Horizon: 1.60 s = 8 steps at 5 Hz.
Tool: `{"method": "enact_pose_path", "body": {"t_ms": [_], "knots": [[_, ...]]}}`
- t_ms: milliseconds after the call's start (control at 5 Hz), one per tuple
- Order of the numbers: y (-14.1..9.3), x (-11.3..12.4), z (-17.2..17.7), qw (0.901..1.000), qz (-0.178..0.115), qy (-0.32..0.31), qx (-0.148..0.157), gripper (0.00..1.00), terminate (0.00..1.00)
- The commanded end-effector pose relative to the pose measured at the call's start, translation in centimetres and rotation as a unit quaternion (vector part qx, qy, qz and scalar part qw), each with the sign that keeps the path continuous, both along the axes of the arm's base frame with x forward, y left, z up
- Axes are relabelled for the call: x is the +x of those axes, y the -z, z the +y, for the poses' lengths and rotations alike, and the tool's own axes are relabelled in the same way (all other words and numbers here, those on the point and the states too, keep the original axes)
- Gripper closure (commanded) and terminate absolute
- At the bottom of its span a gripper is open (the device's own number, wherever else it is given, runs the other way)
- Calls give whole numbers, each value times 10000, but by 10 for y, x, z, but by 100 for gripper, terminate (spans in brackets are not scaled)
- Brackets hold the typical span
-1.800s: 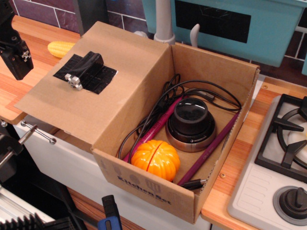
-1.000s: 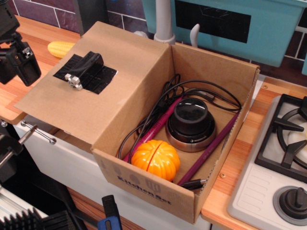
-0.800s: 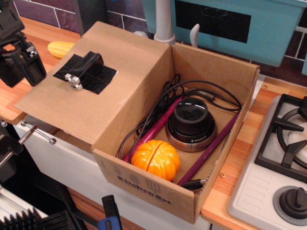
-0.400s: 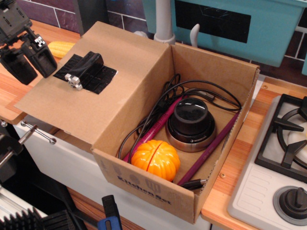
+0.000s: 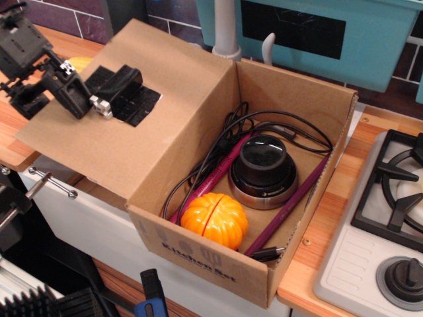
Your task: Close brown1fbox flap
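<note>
Wooden worktop (image 5: 330, 218) ran across the scene, with a teal bin (image 5: 310, 33) at the upper right and a stove (image 5: 390, 218) at the right edge. On the worktop stood the brown1fbox (image 5: 264, 191), in the middle of the frame, and inside it lay an orange pumpkin (image 5: 215, 220), a black round device (image 5: 263, 170) and some cables. Its flap (image 5: 132, 125) was open and leaned out toward the upper left, with a black tape patch and a handle (image 5: 119, 86) with a silver knob (image 5: 101, 104).

The gripper (image 5: 46, 82) was at the upper left, and its jaws stood apart — one finger lay on the flap just beside the knob, the other over the outer edge of the flap. It seemed to hold nothing firmly yet; whether it touched the handle I could not tell.

Compared with the frame 0.4 s before, the gripper had moved right and down toward the handle, and the outer edge of the flap had risen a little — it now covered most of the yellow corn behind it.

I judged that the step in hand was to engage the flap. The next move would need to push or lift it up and over to the right, until it lies on the box opening.
</note>
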State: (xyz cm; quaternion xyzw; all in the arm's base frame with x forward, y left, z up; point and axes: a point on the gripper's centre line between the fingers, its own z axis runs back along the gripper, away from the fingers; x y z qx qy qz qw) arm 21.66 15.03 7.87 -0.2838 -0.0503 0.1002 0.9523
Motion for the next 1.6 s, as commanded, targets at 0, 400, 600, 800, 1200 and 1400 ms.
{"method": "enact_pose_path", "body": {"t_ms": [0,400,600,800,1200,1400], "knots": [[-36,0,-14,9994,-112,-80,321,0,0],[-57,-12,-50,9949,-281,-194,949,0,0],[-65,-20,-74,9892,-391,-250,1393,0,0],[-75,-19,-97,9843,-414,-294,1690,0,0],[-87,-14,-133,9752,-577,-267,2122,0,0],[-92,-5,-152,9760,-534,-476,2057,0,0]]}}
